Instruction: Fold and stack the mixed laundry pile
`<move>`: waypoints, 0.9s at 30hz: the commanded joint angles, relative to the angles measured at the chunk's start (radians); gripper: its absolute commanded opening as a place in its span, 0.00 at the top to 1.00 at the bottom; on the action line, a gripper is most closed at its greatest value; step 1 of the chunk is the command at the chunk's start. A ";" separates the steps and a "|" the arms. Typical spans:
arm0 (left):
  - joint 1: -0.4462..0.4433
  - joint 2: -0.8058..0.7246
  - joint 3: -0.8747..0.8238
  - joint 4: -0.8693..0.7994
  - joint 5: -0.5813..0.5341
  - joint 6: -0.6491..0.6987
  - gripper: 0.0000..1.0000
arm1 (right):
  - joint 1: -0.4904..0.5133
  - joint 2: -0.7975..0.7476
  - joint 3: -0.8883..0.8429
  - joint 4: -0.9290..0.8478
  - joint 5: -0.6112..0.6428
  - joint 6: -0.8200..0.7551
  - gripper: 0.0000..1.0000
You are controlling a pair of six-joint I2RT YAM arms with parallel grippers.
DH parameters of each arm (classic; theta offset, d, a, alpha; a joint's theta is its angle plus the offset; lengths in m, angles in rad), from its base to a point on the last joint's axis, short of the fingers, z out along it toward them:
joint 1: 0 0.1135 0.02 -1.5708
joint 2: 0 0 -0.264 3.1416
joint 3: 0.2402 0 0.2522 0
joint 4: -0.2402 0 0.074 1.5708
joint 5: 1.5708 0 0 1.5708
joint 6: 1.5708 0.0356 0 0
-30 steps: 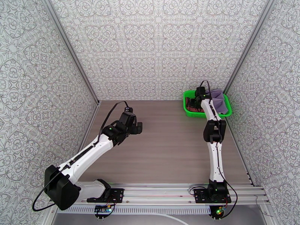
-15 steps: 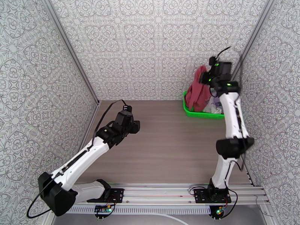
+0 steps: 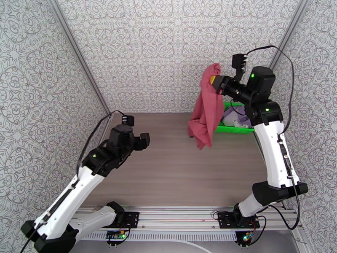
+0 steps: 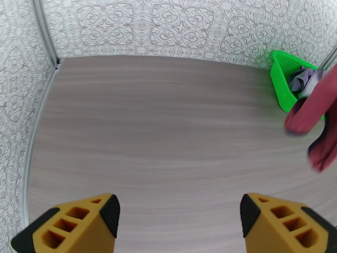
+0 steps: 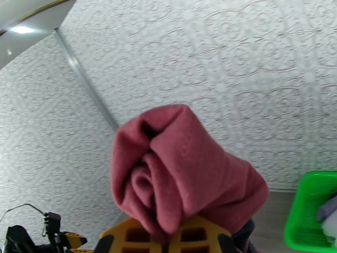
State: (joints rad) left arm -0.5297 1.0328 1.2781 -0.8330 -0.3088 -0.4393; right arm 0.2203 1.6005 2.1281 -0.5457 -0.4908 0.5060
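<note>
A second ago your right gripper was down in the green mesh basket at the far right corner. Now it is raised high and clamped on the dark red tank top. The garment hangs in a long bunched drape, and its lower end dangles over the table just left of the basket. So the first piece is out, and I judge the next job is to lay it flat on the open wood.

Your left gripper has drifted nearer and further left. It hovers over bare table with its fingers wide apart, holding nothing.

The lavender garment is still in the basket, partly screened by the red cloth and the right arm.

In the right wrist view the cloth swallows the fingertips, so you cannot judge how much fabric is pinched. The top is too bunched to find its neck or armholes. In the left wrist view its hanging end is blurred and cut off at the right edge.
</note>
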 commanded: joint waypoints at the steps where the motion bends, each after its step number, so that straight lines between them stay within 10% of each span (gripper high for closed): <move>1: 0.011 -0.018 0.042 -0.103 0.041 -0.040 0.17 | 0.049 -0.051 -0.027 0.115 -0.042 0.078 1.00; 8: -0.024 -0.026 -0.002 -0.102 0.126 -0.089 0.12 | 0.151 -0.144 -0.420 0.296 0.059 0.120 1.00; 18: -0.119 0.080 -0.102 -0.065 0.168 -0.145 0.06 | 0.166 -0.494 -1.355 0.406 0.549 0.265 1.00; 27: -0.410 0.331 -0.102 0.263 0.258 -0.066 0.01 | 0.165 -0.605 -1.517 0.365 0.531 0.386 1.00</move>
State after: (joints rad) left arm -0.8467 1.3109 1.1740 -0.7563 -0.1177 -0.5709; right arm 0.3855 1.0180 0.6270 -0.2077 0.0116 0.8268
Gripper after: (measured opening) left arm 0.993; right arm 0.058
